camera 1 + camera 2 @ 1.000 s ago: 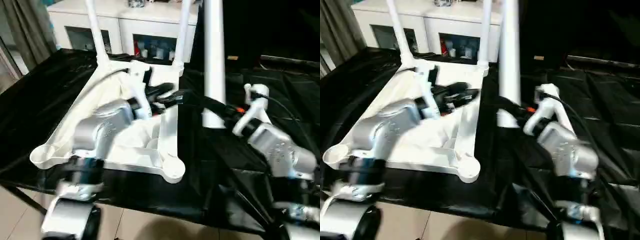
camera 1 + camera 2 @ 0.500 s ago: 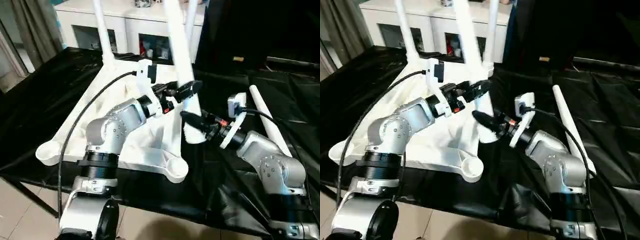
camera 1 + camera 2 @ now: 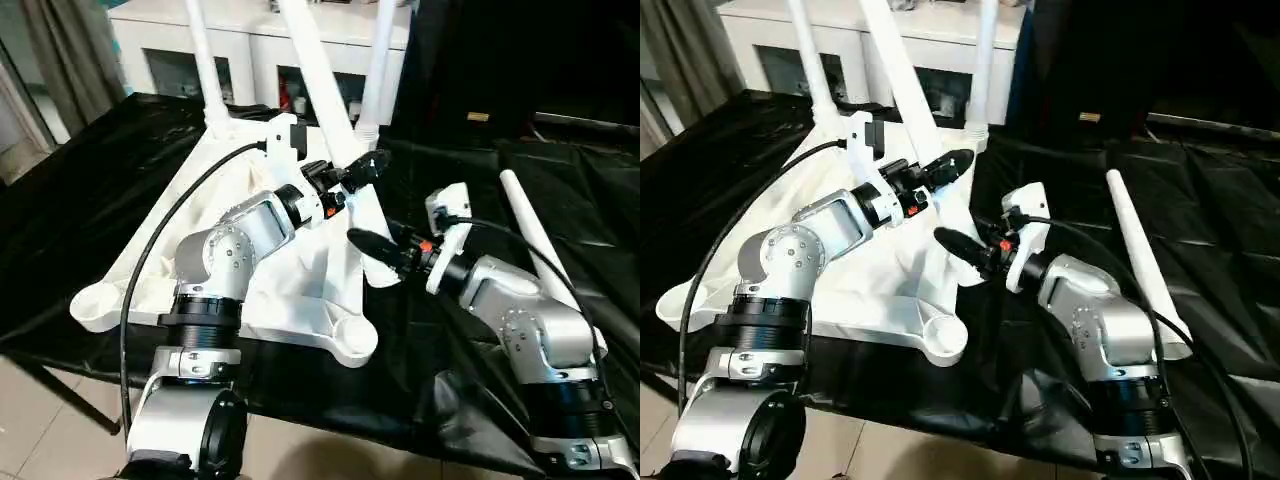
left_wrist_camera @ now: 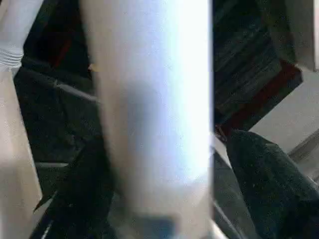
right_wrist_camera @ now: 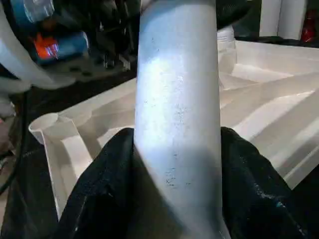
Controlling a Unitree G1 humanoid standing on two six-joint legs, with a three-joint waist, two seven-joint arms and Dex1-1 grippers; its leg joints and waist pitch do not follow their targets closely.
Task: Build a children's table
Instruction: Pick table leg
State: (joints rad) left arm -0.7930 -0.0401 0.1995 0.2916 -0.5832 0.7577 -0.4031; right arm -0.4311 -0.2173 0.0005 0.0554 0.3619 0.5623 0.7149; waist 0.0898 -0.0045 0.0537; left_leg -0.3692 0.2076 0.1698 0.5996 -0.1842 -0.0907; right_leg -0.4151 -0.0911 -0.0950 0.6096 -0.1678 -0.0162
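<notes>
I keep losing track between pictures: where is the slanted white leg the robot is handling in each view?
Left eye view: slanted leg, from top centre down to the tabletop's right edge.
Right eye view: same, left of centre.
Left wrist view: broad white tube through the middle.
Right wrist view: tube in the centre.
Landmark: ribbed tabletop, behind it at the right wrist too.

Black-draped table [image 3: 90,190], upturned white tabletop [image 3: 180,260], loose leg [image 3: 545,250]

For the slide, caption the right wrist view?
Right hand clamping a white tapered plastic tube leg over the upturned ribbed white tabletop.
</notes>
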